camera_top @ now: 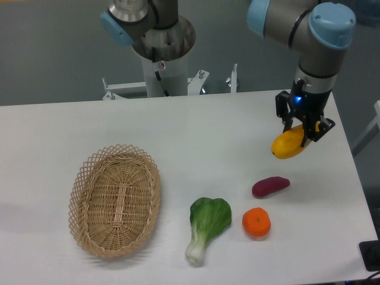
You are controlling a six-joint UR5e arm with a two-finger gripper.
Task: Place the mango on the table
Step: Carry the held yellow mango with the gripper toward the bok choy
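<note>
One mango (287, 145) clenched between the hand's (298, 132) fingers, tilted, over the table (196, 136)

Yellow-orange mango (287, 146), white table (196, 136)

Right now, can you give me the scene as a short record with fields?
pincer: shut on the mango
mango: yellow-orange, held at the right side of the table; contact with the surface unclear
sweet potato: purple, lying in front of the mango
tangerine: beside the bok choy
basket: wicker, empty, on the left
</note>
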